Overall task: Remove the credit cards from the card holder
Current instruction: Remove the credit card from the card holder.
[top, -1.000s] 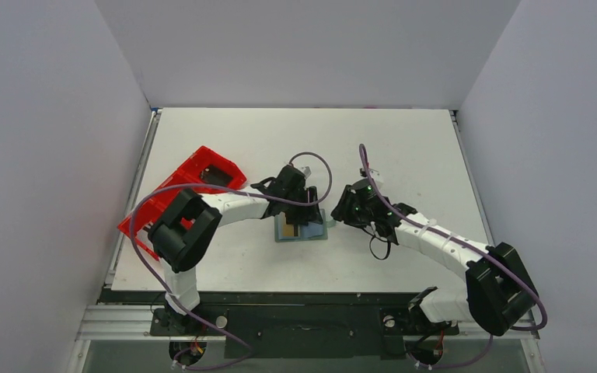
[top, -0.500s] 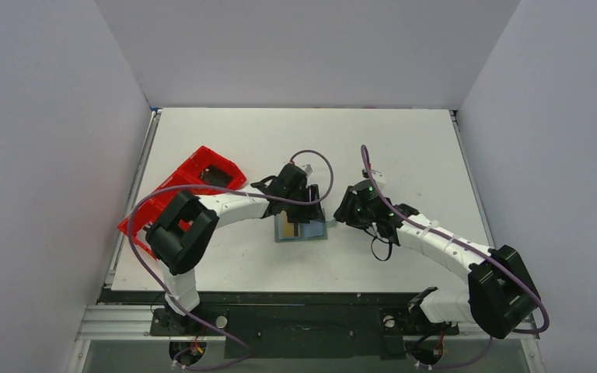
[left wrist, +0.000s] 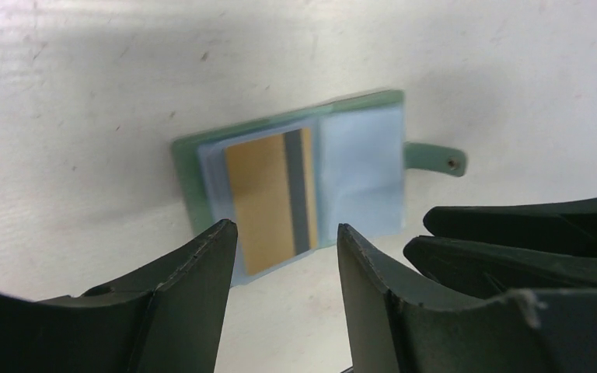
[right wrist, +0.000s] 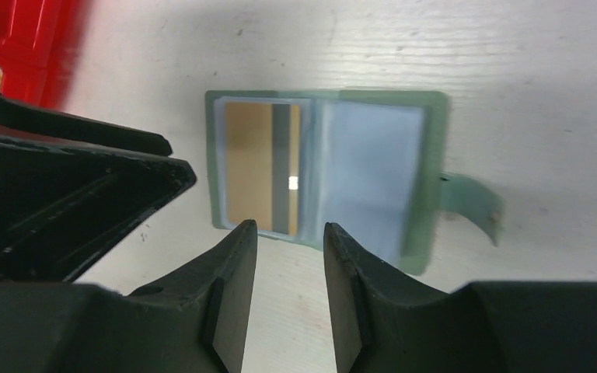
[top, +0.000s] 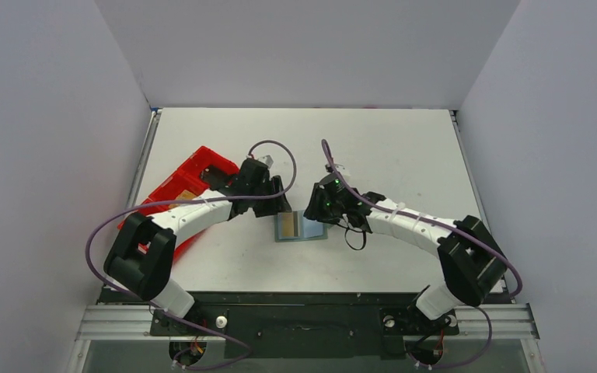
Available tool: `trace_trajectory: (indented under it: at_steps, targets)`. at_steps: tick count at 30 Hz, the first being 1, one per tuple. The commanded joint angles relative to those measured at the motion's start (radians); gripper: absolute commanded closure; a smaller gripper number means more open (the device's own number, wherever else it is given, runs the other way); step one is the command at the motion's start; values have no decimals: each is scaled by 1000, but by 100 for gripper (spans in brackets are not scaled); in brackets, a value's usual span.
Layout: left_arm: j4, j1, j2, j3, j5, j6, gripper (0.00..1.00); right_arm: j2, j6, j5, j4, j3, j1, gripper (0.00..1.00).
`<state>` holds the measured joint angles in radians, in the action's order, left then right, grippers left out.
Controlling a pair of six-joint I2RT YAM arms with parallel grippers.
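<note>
The grey-green card holder [top: 301, 228] lies open and flat on the white table. In the left wrist view the card holder [left wrist: 190, 167] shows a tan-gold card [left wrist: 260, 198] with a dark stripe in its left pocket and a bluish card or sleeve [left wrist: 361, 171] on the right, with the side tab [left wrist: 435, 159] beyond. The right wrist view shows the gold card [right wrist: 249, 167], the bluish side [right wrist: 373, 175] and the tab [right wrist: 470, 198]. My left gripper [left wrist: 288, 229] is open and empty, just short of the holder's edge. My right gripper [right wrist: 290, 225] is open and empty, also close to its edge.
A long red plastic tray [top: 179, 190] lies at the left of the table, its corner visible in the right wrist view [right wrist: 23, 39]. The two grippers [top: 280, 203] [top: 311, 214] are close together over the holder's far side.
My left gripper has lifted off the card holder and drawn back to the left. My right gripper has moved left up to the holder. The holder stays open in place.
</note>
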<state>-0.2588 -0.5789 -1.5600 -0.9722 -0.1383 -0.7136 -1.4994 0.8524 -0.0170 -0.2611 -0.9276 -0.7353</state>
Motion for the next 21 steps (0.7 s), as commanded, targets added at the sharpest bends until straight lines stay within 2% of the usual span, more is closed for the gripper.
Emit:
trace_trajectory:
  at_steps: [1, 4, 10, 12, 21]
  targets:
    - [-5, 20, 14, 34, -24, 33, 54, -99, 35, -86, 101, -52, -17, 67]
    - [7, 31, 1, 44, -31, 33, 61, -144, 48, -124, 129, -66, -16, 67]
    - [29, 37, -50, 45, -39, 34, 82, -207, 70, -156, 173, -70, -8, 67]
    - [31, 38, -66, 43, -33, 35, 86, -220, 81, -164, 190, -66, -2, 67]
    - [40, 37, -116, 23, -24, 46, 93, -255, 95, -190, 244, -37, 25, 68]
